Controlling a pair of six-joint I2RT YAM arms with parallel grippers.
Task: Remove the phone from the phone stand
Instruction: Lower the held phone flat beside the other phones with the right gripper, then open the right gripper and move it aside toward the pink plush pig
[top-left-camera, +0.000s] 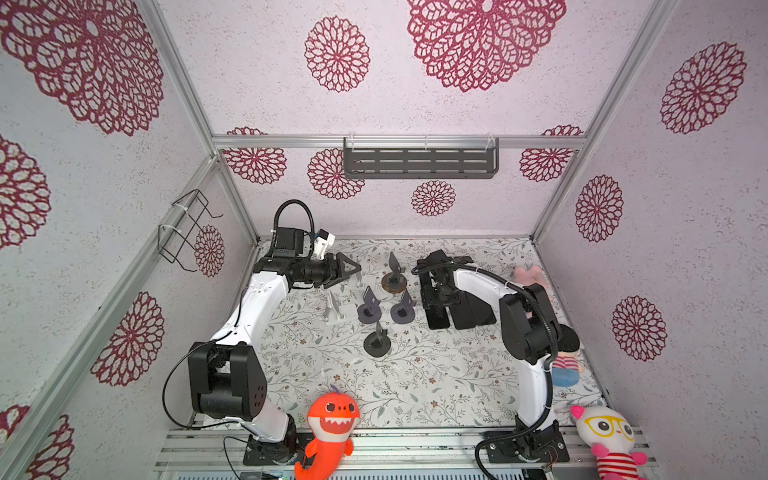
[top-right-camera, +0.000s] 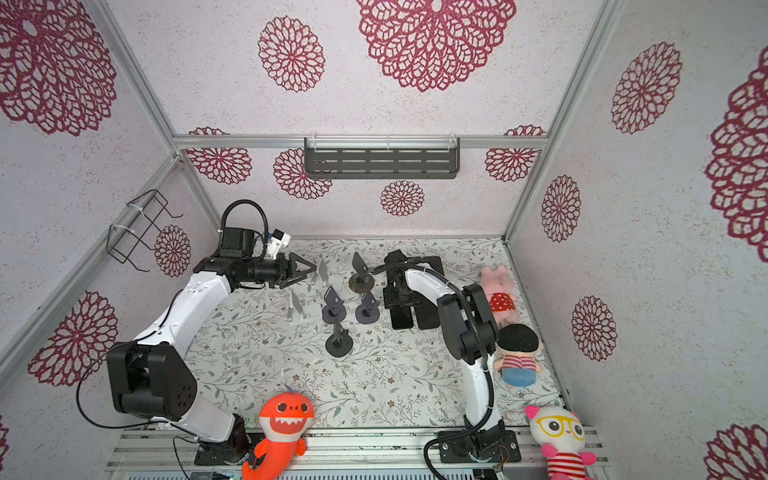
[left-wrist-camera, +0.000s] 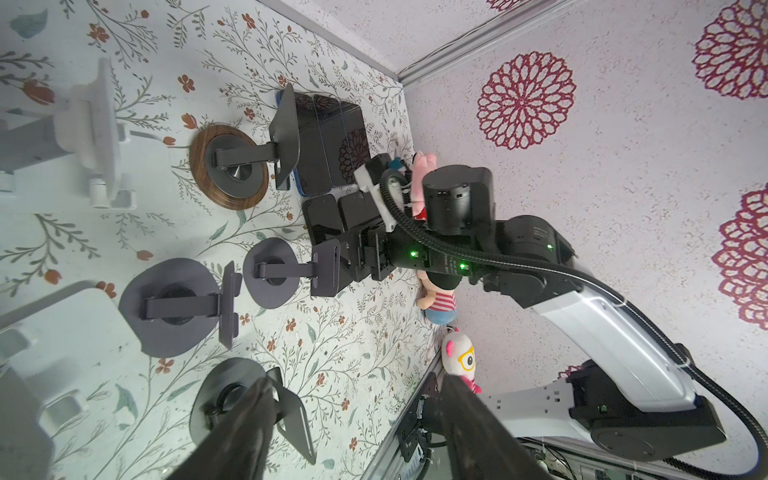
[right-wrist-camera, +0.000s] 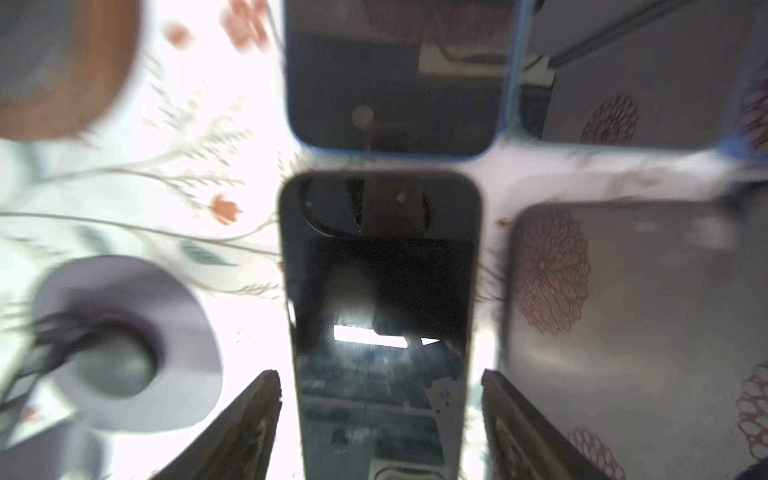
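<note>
A dark phone lies flat on the floral table between the fingers of my right gripper, which is open with a gap on each side. In both top views that gripper points down over a cluster of flat phones. The phone stand nearest it is purple and holds nothing. The wood-based stand, a second purple one and the black one also stand bare. My left gripper hangs open and empty at the back left, with a white stand beside one finger.
White stands sit left of the purple ones. A blue-cased phone lies just beyond the dark phone. Plush toys line the right edge and the front: an orange shark and a white cat. A shelf hangs on the back wall.
</note>
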